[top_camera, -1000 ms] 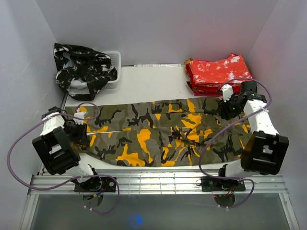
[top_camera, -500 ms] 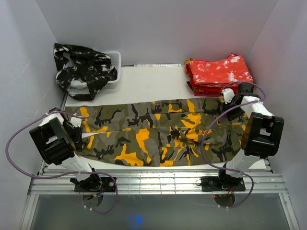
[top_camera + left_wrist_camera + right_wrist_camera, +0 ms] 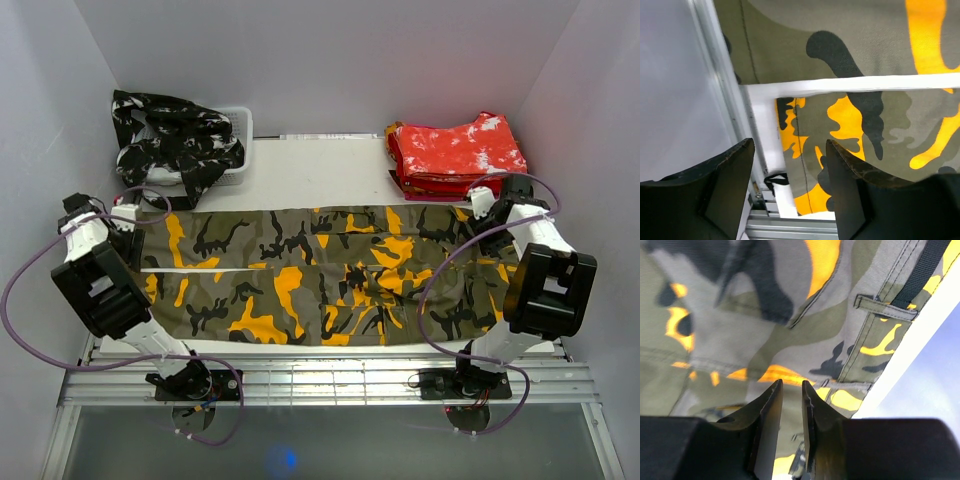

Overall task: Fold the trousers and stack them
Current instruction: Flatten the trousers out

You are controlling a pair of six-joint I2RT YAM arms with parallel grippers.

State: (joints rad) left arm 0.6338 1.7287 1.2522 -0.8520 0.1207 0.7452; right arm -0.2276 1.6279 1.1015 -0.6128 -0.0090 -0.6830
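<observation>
L gripper (image 3: 789,150) wide open, empty; R gripper (image 3: 790,386) nearly closed, empty, over olive trousers (image 3: 330,275).

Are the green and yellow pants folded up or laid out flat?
Spread out, not folded. The olive trousers lie flat across the table, both legs stretched leftward side by side.

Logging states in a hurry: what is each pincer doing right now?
Left pincer: open, holding nothing.
Right pincer: nearly closed, nothing visibly held.
</observation>
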